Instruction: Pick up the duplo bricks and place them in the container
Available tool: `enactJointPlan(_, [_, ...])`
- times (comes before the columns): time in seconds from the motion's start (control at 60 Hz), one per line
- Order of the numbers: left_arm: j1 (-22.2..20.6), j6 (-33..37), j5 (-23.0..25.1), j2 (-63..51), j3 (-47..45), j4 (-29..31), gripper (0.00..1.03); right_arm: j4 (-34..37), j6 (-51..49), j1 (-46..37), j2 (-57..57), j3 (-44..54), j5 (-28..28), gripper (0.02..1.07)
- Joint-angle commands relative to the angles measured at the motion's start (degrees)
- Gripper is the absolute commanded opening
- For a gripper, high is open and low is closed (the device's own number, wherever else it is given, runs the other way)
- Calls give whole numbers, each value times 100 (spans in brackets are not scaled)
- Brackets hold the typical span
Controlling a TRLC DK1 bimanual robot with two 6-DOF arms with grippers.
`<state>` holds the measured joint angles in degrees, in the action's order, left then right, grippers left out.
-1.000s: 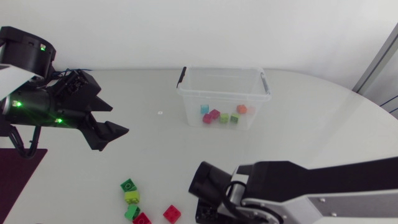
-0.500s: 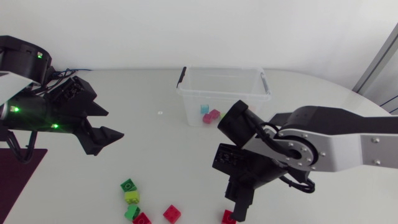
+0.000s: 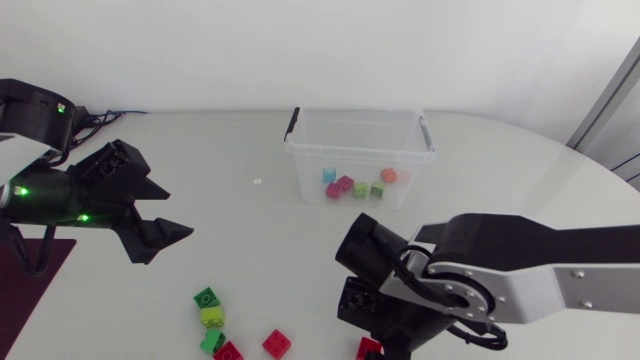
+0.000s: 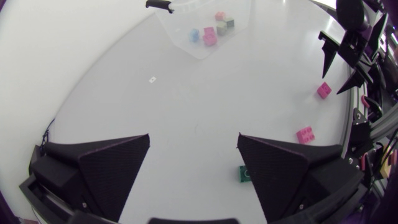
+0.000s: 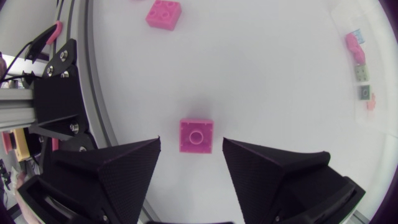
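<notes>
A clear container (image 3: 360,150) at the table's far middle holds several small bricks (image 3: 345,186). My right gripper (image 5: 191,144) hangs open just over a pink-red brick (image 5: 196,135), which lies on the table between and just ahead of its fingertips, untouched. In the head view that brick (image 3: 369,347) peeks out beside my right arm (image 3: 430,290) at the front edge. A second pink-red brick (image 5: 164,14) lies farther ahead. My left gripper (image 3: 172,212) is open and empty, above the table's left side, with a dark green brick (image 4: 246,174) below one finger.
A cluster of loose bricks sits front left: green (image 3: 207,297), yellow-green (image 3: 212,317), another green (image 3: 211,341), and two red ones (image 3: 228,352) (image 3: 276,343). A dark mat (image 3: 25,280) lies at the left edge.
My right arm swung up toward the container and came back down at the front edge; its fingers have spread apart over the pink-red brick. My left gripper drifted slightly left and down.
</notes>
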<state>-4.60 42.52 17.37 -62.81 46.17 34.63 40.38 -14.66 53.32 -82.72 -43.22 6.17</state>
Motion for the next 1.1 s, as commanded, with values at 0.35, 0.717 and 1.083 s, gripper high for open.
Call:
enactJointPlan(0.35, [12,406,48,84,-557,79,99,-452,77,82,-842,235,59,67])
enactJointPlan(0.717, [-313,652,-190,-65,-1321,298,99,-21,-187,-533,-25,33,-81,16])
enactJointPlan(1.083, [-691,98,-655,-610,-1734,-616,99,620,-310,-937,775,-433,-55,17])
